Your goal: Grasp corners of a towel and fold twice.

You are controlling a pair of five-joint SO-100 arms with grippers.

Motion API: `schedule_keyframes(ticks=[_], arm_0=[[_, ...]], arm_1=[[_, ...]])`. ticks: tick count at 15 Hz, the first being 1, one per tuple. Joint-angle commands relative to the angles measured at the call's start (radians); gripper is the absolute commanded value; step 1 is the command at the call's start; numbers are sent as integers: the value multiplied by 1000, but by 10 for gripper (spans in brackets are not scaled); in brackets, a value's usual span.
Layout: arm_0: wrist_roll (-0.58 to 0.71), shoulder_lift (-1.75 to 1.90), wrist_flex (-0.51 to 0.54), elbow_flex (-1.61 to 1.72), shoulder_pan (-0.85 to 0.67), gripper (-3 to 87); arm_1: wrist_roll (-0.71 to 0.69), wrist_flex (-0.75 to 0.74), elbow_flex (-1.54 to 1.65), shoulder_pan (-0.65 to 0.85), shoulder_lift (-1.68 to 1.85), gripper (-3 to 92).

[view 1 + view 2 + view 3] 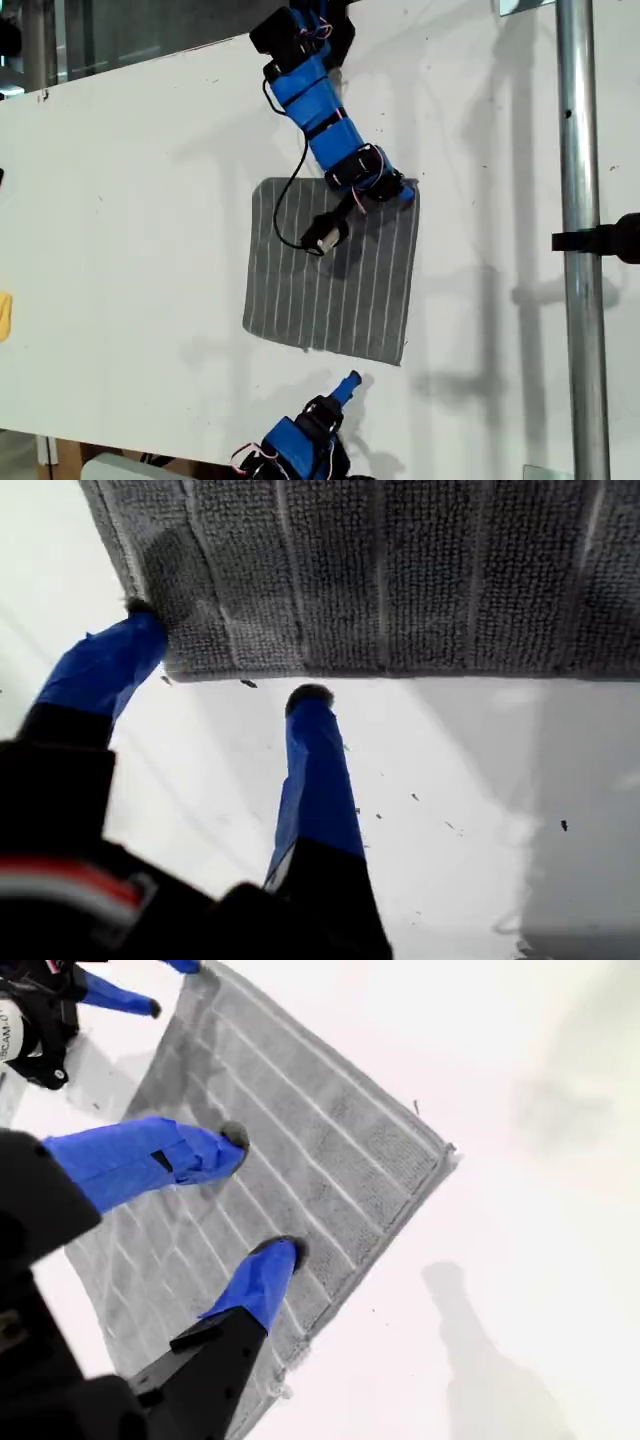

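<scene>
The towel is spread flat and unfolded on the white tabletop, near the middle of the exterior view, with its stripes running roughly from the far edge to the near edge. No fold is seen, so the step in hand is judged to be the first grasp of the corners.

The first claw is placed at the corner that lies at the towel's upper right in the exterior view. In the first wrist view the first claw is seen spread moderately wide and empty. One fingertip is set against the towel's edge close to the corner, and the other is held just off the edge over bare tabletop. No cloth is pinched yet.

The second claw is held over bare tabletop just beyond the towel's lower edge in the exterior view, near the lower right corner. In the second wrist view it is seen partly open and holding nothing.

For the next move, one finger of the first claw would likely have to be worked under the corner before the fingers are brought together. The second claw would need to be brought to its own corner. Since the cloth is soft and lies flush on the tabletop, a slipped pinch is the likely risk.
</scene>
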Motion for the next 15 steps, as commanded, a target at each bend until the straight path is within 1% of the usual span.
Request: schedule_keyframes(ticks=[1, 3, 5, 6, 7, 8, 11, 13, 15], arm_0=[[-20, -35, -8, -80, 18, 165], [-31, -66, 9, -110, 29, 164], [-49, -74, 23, -123, 31, 142], [-54, -75, 31, -124, 31, 140], [-57, -80, 38, -124, 31, 142], [-58, -83, 41, -126, 28, 142], [-44, -190, 77, -195, -3, 158], [34, -310, 23, -233, -34, 209], [118, -403, -72, -236, -37, 223]], arm_1=[[11, -15, -104, -2, -21, 286], [12, -38, -133, 2, -67, 269], [14, -44, -132, 9, -106, 202], [12, -49, -132, 14, -123, 129], [9, -58, -132, 18, -133, 29], [5, -69, -132, 23, -138, -2], [-11, -107, -132, 29, -133, -2], [-12, -112, -132, 34, -121, -2], [-15, -104, -132, 37, -110, -2]])
